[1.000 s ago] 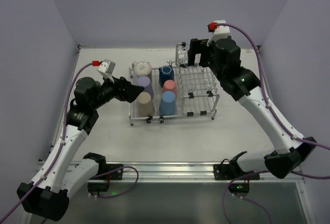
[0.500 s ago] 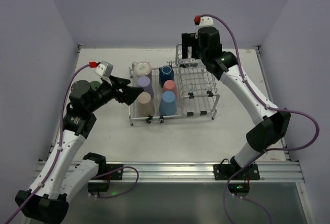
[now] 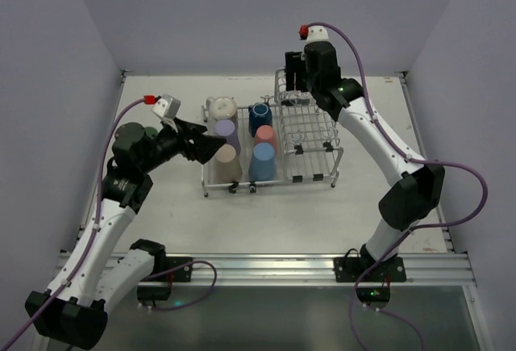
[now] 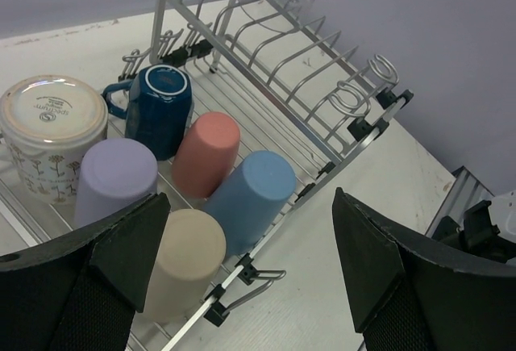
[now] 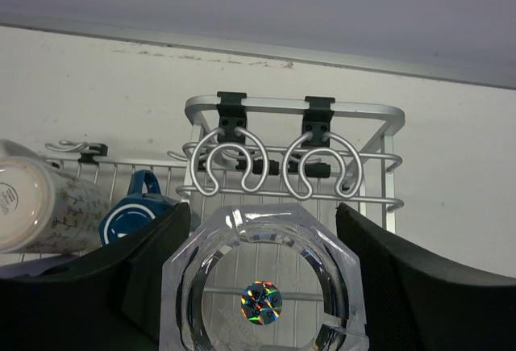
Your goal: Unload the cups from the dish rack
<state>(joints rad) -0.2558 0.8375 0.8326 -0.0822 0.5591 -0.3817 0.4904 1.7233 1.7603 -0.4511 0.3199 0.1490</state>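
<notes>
Lavender walls close in a pale table (image 3: 161,222), and we read across it from the left. Our left tool (image 3: 205,143) hangs released and wide, holding nothing, aimed rightward at the near-left corner of the dish rack (image 3: 314,137). Just beyond its fingers stand the tan cup (image 4: 189,258) and the lavender cup (image 4: 117,177), bottoms up and leaning, so their long axes run tilted up towards that tool. Past them sit the speckled cream mug (image 4: 48,121), the dark blue mug (image 4: 165,105), the pink cup (image 4: 208,153) and the light blue cup (image 4: 254,194), all on the low flat grid.

Further right, over the far end of the taller basket, our right tool (image 3: 294,77) points more level than down with a clear cup (image 5: 262,278) between its fingers, mouth or base towards the wrist camera. Whether the fingers press the glass or only flank it, we cannot tell.

We judge the left arm nearer the tan cup, the right arm nearer the clear one. Wire hoops stand just behind the clear cup, so lifting straight up looks safest. Open table lies near and right of the rack.
</notes>
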